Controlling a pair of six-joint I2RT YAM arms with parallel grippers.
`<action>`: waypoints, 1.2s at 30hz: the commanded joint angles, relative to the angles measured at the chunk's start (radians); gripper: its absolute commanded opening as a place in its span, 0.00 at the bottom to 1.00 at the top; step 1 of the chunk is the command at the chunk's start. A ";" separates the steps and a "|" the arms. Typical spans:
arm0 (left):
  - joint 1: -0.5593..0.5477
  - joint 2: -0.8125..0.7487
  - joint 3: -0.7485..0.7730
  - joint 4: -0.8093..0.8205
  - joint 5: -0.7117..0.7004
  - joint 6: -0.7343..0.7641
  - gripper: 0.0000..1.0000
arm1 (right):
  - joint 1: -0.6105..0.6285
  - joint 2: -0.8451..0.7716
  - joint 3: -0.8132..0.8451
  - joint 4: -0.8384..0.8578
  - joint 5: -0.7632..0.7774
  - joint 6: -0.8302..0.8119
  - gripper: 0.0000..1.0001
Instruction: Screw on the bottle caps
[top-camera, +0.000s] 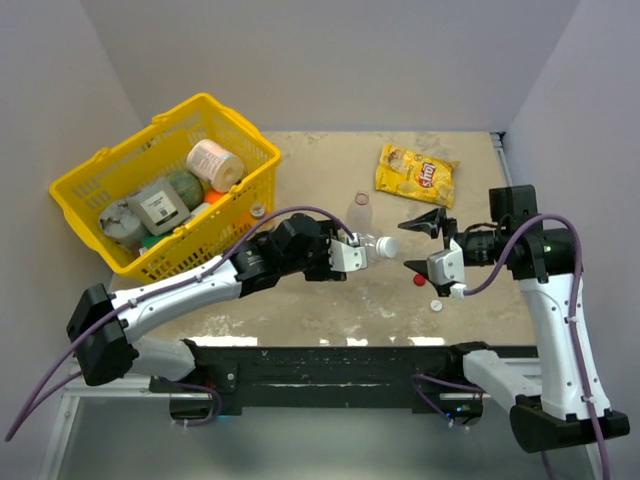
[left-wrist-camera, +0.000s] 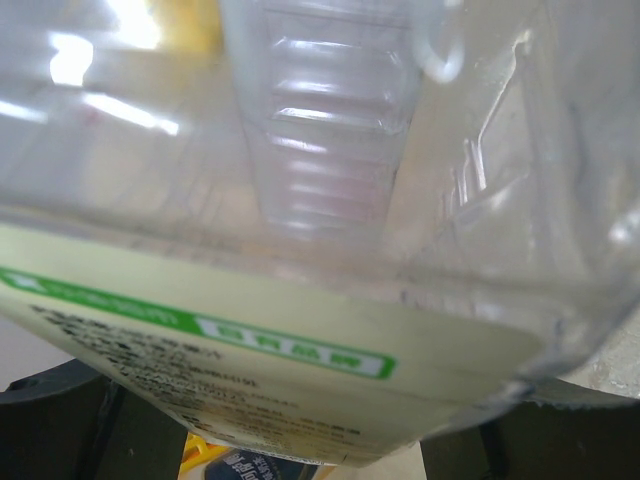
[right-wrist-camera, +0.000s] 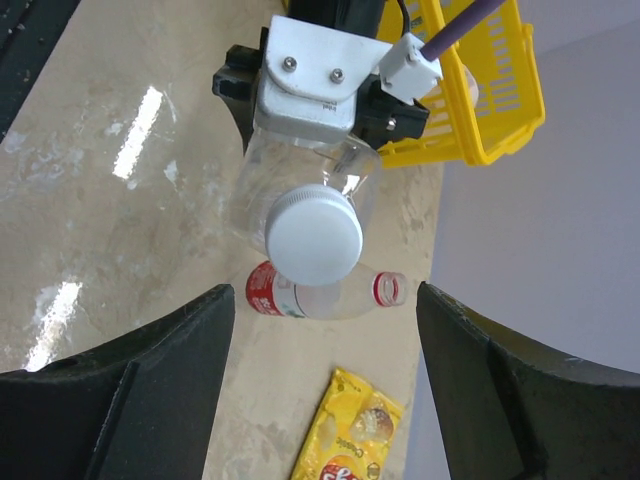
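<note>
Left fingers (top-camera: 362, 250): clamped across the body of a clear bottle (top-camera: 374, 243), carried on its side above the worktop (top-camera: 320, 160), mouth turned toward the right arm. In the left wrist view, ribbed clear plastic and a pale label with a green stripe across nearly the whole frame, dark finger tips only in the lower corners.

First white cap (right-wrist-camera: 314, 235): seated on the mouth of the clear bottle, top face toward the right wrist camera. How tightly screwed, impossible to tell.

Right fingers (top-camera: 417, 243): spread wide, nothing between them, just off the capped end of the clear bottle and apart from it.

Red cap (top-camera: 419, 280): loose on the worktop, nearer the arm bases than the right fingers in the overhead view.

Second white cap (top-camera: 437, 304): loose on the worktop, near the red cap, on its near right side, not touching it.

Second bottle (right-wrist-camera: 320, 293): clear, with a red label, lying flat on the worktop beyond the clear bottle. Mouth open and uncapped, red ring around the neck, neck toward the far edge.

Snack bag (top-camera: 415, 173): yellow, flat on the worktop, far side, right of the second bottle.

Basket (top-camera: 130, 141): yellow plastic, far left of the worktop, loaded with a paper roll (top-camera: 210, 160), tins and packets.
</note>
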 joint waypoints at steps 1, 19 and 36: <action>-0.009 0.018 0.070 0.040 0.016 0.031 0.00 | 0.049 0.002 -0.003 0.022 0.014 0.078 0.76; -0.018 0.053 0.081 0.074 -0.002 0.019 0.00 | 0.128 0.033 -0.021 0.132 0.092 0.169 0.53; -0.035 0.088 0.098 0.230 -0.190 0.132 0.00 | 0.179 0.133 -0.004 0.179 0.181 0.608 0.37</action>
